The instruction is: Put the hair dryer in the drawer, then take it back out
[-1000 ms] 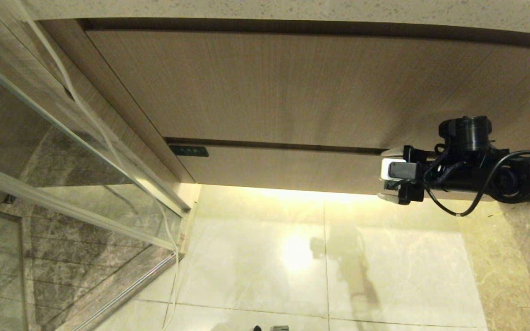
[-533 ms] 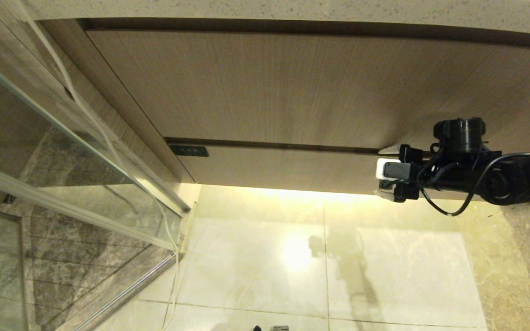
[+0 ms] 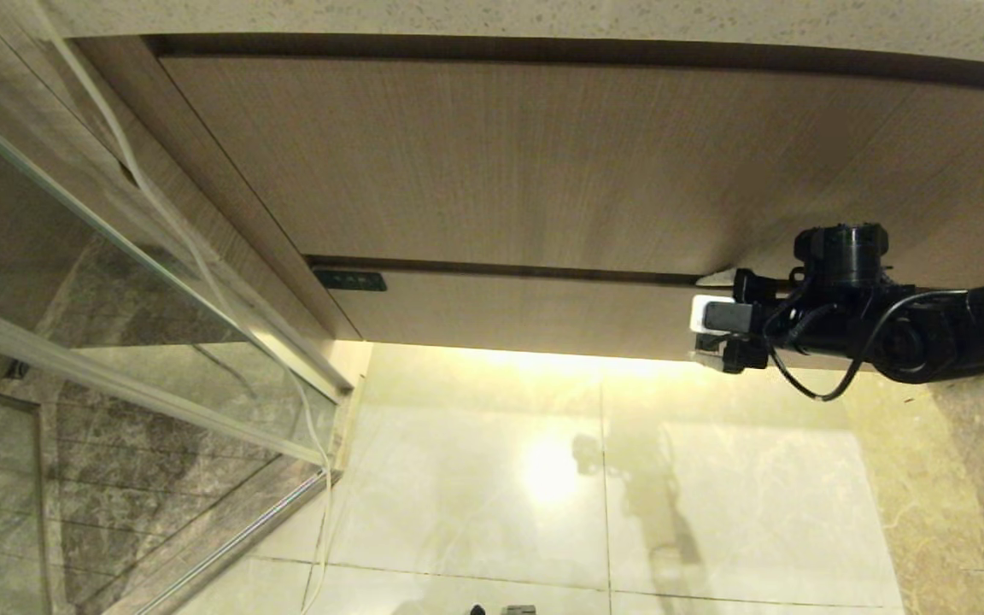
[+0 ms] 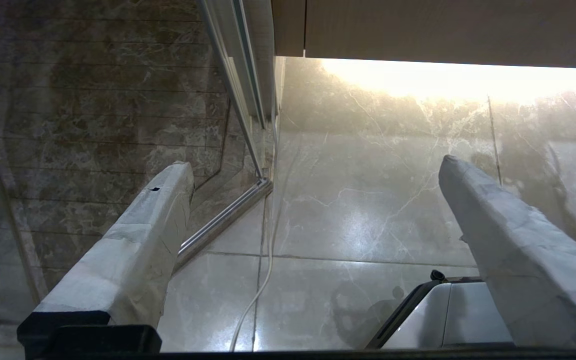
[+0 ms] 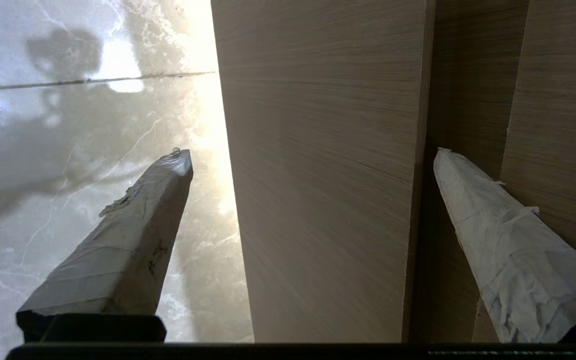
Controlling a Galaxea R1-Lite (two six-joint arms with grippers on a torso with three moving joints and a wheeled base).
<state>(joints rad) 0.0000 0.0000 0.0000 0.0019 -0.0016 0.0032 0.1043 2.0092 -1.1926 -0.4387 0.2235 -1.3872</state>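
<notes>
At drawer (image 3: 526,312) front: right gripper (image 3: 708,329) spread wide, straddling stiff wood panel. Left gripper (image 4: 313,175) spread, empty. Best hold likely top edge; slides heavy.

Setting: bathroom, domestic or hotel type. Evidence: speckled stone worktop (image 3: 492,17) over a wood-grain vanity cabinet (image 3: 500,162); glass shower partition (image 3: 73,290) in a metal frame; glossy marble-look floor tiles (image 3: 714,512); warm strip light glowing beneath the cabinet.
</notes>
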